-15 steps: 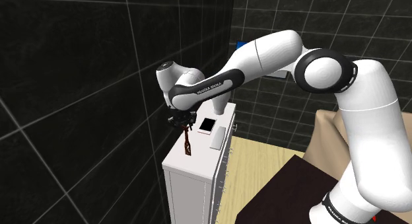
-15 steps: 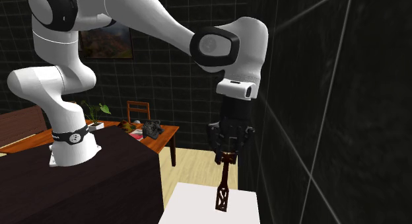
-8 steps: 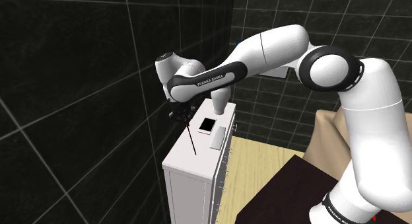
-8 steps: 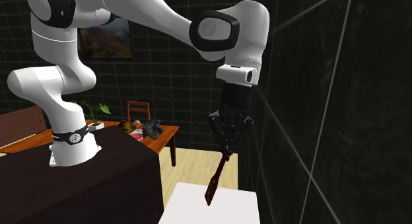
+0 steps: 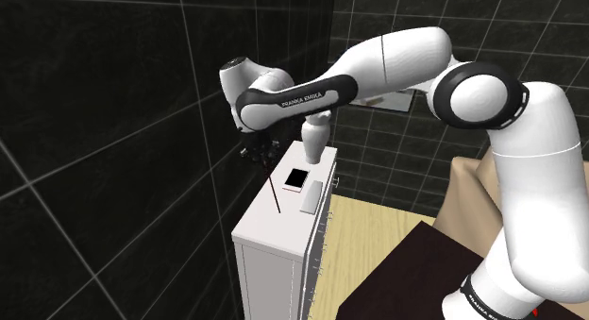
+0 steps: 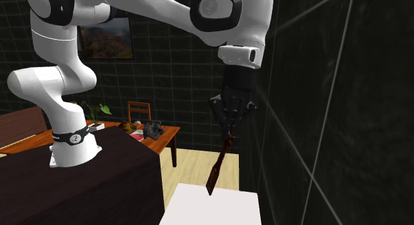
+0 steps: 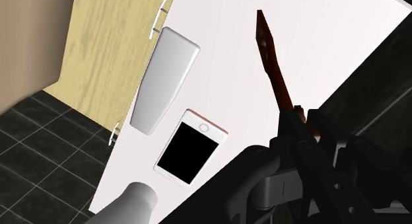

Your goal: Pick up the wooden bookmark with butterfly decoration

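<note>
Second exterior view is showing the bookmark [image 6: 217, 165], a dark reddish-brown strip, hanging from the gripper [image 6: 229, 129]. The black fingers are pinching its upper end. The long axis is running down from the fingertips toward seven o'clock, tilted rather than plumb. The free end is hovering over the far edge of the white cabinet [image 6: 219, 207]. Whether that tip is touching the top or hanging just above it cannot be told from here. In the shoulder view the strip [image 5: 274, 191] is appearing edge-on as a thin dark line below the gripper [image 5: 261, 161], pointing toward five o'clock over the cabinet top [image 5: 269, 235].

From the wrist camera, the bookmark [image 7: 272, 57] is stretching straight away from the gripper [image 7: 304, 122] across the white top [image 7: 224, 31].

A phone [image 5: 297, 178] with a black screen is lying flat at about four o'clock from the gripper in the shoulder view. A grey slab [image 5: 311, 195] is lying just beside it, and a pale vase [image 5: 316, 143] is standing at the phone's one o'clock. All three are sitting apart from the strip.

Judging by this, the pick is nearly done, so the next move is looking like a plain upward lift.
</note>
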Available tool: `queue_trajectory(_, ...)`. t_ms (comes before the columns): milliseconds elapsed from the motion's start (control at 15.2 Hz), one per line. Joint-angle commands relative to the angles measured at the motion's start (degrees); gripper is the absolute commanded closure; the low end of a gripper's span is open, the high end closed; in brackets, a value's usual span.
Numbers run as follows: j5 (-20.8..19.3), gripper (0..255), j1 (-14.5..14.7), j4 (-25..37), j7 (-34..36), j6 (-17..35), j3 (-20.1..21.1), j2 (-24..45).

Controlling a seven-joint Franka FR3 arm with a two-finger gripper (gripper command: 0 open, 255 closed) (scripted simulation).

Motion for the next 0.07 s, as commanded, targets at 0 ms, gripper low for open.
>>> queue_trajectory(0, 0.07, 255, -0.01, 0.06, -0.06, -0.25, 0.04, -0.17)
